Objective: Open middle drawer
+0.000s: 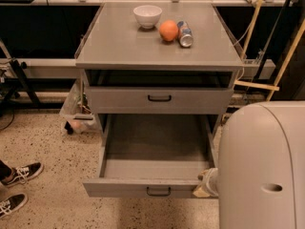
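Note:
The middle drawer [155, 149] is pulled far out of the grey cabinet, showing its plain grey tray. Its flat front panel with the small black bar handle [158, 191] faces me at the bottom. The drawer above it [159, 99] is partly open. The lowest drawer is hidden under the open one. My gripper [204, 185] shows only as a pale tip beside the open drawer's front right corner, apart from the handle. It sticks out from behind my white arm housing [262, 166].
On the cabinet top [119, 42] stand a white bowl [147, 15], an orange [168, 30] and a can lying on its side [184, 34]. A person's sneakers [16, 185] are on the speckled floor at left. Wooden poles [286, 56] lean at right.

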`<state>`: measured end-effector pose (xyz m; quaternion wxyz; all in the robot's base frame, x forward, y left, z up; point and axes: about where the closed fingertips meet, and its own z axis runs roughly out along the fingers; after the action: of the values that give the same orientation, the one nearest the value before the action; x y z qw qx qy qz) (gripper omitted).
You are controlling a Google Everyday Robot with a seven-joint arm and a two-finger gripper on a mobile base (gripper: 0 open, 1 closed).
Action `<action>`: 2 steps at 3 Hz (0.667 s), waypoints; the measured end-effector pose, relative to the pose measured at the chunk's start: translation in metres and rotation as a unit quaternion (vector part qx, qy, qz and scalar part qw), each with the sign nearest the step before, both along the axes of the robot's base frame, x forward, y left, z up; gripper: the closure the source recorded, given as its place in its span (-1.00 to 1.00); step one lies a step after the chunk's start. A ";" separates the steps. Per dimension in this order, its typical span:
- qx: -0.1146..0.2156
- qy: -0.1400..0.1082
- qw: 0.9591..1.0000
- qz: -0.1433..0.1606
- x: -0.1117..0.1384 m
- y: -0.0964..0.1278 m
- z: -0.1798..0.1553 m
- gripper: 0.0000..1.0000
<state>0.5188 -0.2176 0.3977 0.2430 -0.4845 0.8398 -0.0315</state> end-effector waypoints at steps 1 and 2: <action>0.000 0.000 1.000 0.000 0.000 0.000 0.000 -0.23; 0.000 0.000 1.000 0.000 0.000 0.000 0.000 -0.69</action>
<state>0.5188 -0.2176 0.3977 0.2430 -0.4845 0.8398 -0.0315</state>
